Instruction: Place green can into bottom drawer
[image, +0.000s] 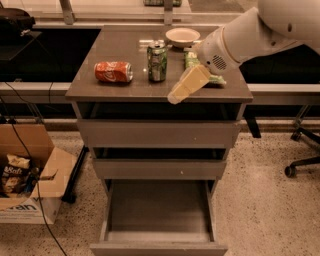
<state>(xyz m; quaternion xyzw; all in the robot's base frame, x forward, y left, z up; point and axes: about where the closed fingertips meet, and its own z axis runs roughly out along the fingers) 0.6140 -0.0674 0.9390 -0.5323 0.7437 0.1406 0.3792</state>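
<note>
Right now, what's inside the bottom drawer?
The bottom drawer is pulled open and its visible floor is bare. Its back end, under the drawer above, is hidden. The green can stands on the cabinet top; the gripper hangs over its front edge, apart from the can.

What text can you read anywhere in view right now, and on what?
"van": end of a word on the cardboard box.
The red can: white script, too blurred.
The green can: label unreadable.
The snack bag in the box: lettering blurred.
The gripper, over the cabinet top front edge right of the green can: no marking.
</note>
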